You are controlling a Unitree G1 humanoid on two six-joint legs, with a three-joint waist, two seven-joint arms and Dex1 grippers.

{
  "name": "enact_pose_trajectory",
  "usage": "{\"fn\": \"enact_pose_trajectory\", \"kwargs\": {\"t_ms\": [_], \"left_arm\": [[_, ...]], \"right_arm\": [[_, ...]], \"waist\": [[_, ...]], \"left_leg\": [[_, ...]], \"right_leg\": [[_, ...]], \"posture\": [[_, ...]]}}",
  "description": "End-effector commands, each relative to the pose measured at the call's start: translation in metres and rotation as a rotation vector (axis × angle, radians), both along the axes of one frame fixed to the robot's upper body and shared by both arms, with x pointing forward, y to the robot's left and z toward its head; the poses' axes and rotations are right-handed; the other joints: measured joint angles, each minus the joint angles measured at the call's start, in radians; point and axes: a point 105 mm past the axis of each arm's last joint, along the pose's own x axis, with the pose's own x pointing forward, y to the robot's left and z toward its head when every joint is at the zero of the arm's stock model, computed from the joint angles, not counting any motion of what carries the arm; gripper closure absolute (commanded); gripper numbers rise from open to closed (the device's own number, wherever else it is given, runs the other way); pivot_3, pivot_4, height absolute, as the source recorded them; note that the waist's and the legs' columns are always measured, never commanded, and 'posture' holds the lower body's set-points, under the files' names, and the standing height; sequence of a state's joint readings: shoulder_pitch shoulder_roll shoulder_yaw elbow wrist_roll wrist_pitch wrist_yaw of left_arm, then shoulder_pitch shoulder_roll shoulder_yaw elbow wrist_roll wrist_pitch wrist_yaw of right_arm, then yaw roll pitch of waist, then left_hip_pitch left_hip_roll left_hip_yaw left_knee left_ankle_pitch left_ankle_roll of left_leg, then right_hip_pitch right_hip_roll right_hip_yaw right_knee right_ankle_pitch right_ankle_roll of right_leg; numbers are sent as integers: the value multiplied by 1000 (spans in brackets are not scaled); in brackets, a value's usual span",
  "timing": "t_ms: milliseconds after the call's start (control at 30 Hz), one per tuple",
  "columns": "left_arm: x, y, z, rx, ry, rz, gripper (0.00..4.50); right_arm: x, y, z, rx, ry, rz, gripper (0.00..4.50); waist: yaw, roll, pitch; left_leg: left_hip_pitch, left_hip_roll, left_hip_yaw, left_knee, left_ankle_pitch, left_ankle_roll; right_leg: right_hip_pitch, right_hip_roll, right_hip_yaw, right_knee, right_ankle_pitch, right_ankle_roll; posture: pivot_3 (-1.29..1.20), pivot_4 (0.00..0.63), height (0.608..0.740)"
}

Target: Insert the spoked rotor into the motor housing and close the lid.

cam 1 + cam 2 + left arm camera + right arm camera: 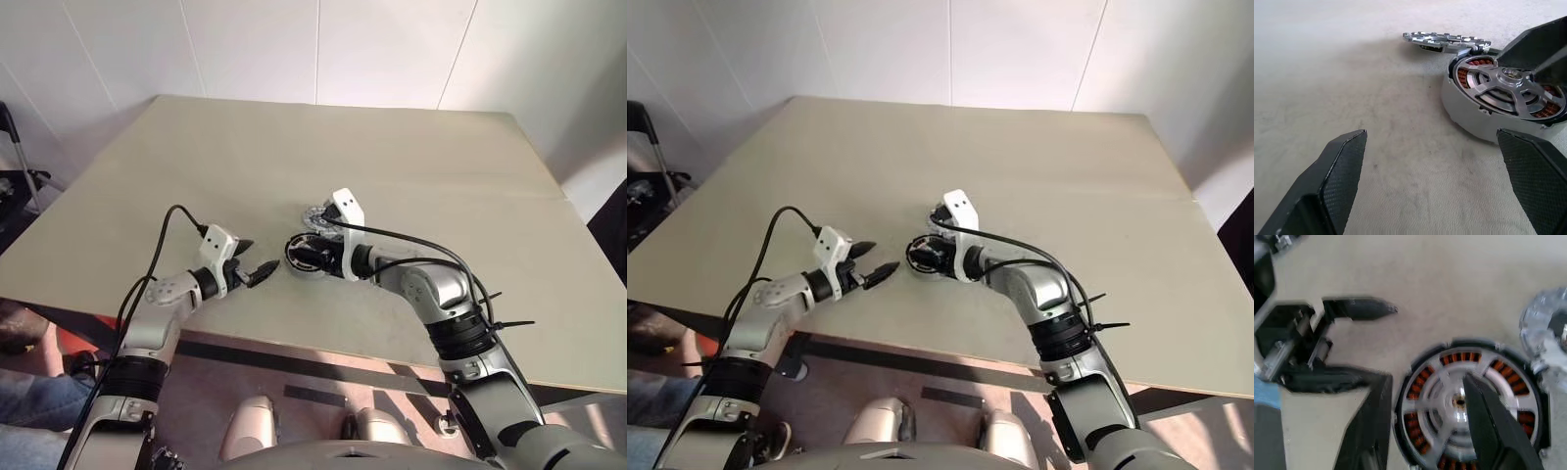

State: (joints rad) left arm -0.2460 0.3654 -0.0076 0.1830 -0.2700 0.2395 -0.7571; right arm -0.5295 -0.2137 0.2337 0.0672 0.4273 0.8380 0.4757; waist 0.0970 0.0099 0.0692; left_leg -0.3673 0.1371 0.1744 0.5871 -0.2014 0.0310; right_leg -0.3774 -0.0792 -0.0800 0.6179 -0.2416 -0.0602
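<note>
Beige tabletop (411,166) fills your head view: the left gripper (257,259) hovers spread wide and empty, facing the right gripper (294,257) over the motor housing (312,269). Your left wrist view shows the spoked rotor (1513,88) already seated in the housing, the lid (1444,39) lying just behind it. Your right wrist view shows the right fingers (1488,421) half-spread, one on the rotor's hub.

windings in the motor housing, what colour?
Copper-orange windings, seen between the silvery rotor spokes; clearest in the right wrist view.
</note>
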Motion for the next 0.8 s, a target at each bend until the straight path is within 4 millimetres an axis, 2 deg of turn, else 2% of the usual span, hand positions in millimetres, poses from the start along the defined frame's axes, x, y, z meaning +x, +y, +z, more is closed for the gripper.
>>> {"fn": "enact_pose_trajectory", "kwargs": {"t_ms": [33, 100, 167, 200, 300, 467, 600, 800], "left_arm": [[2, 2, 13, 0, -50, 0, 0], [2, 3, 14, 0, -52, 4, 0], [2, 3, 14, -1, -52, 6, 0], [1, 4, 14, -2, -51, 7, 0], [1, 2, 14, -6, -48, 2, 0], [4, -5, 20, -26, -61, -11, 0], [3, -9, 19, -34, -63, -10, 0], [1, -12, 15, -46, -57, 0, 0]], "right_arm": [[3, -2, -24, -43, 57, -20, 1993], [8, -5, -32, -73, 49, -43, 1993], [11, -4, -23, -48, 9, -34, 1993], [11, -2, -9, -11, -38, -15, 1993], [11, 0, 30, 37, -238, 37, 1993], [7, -12, 79, 35, -469, 97, 1993], [5, -25, 85, -91, -569, 172, 1993], [20, -77, 89, -523, -785, 338, 1993]], "waist": [[-1, -1, -1], [-2, -3, -2], [-2, -4, -2], [-2, -4, -2], [0, -4, -2], [0, -5, -2], [0, -5, -2], [0, -5, -2]], "left_leg": [[1, 0, 0, 1, 0, 0], [7, 0, 0, 1, -1, 0], [16, 0, 0, 0, -1, 1], [18, 0, 0, 0, -2, 3], [18, 0, 0, 0, -2, 3], [14, 0, 0, 0, -1, 1], [13, 0, 0, 0, -1, 2], [6, 1, 0, 6, -4, 6]], "right_leg": [[2, 0, 0, 0, 0, 0], [7, 0, 0, 0, 0, 0], [15, 0, 0, -1, -1, 1], [17, 0, 0, -1, -4, 6], [17, 0, 0, -2, -4, 7], [14, 0, 1, -1, 0, 1], [14, 0, 1, -2, 0, 0], [10, 0, 0, -2, 0, 0]], "posture": [[0, 0, 740], [0, 0, 740], [0, 0, 740], [0, 0, 740], [0, 0, 740], [0, 0, 740], [0, 0, 740], [0, 0, 740]]}}
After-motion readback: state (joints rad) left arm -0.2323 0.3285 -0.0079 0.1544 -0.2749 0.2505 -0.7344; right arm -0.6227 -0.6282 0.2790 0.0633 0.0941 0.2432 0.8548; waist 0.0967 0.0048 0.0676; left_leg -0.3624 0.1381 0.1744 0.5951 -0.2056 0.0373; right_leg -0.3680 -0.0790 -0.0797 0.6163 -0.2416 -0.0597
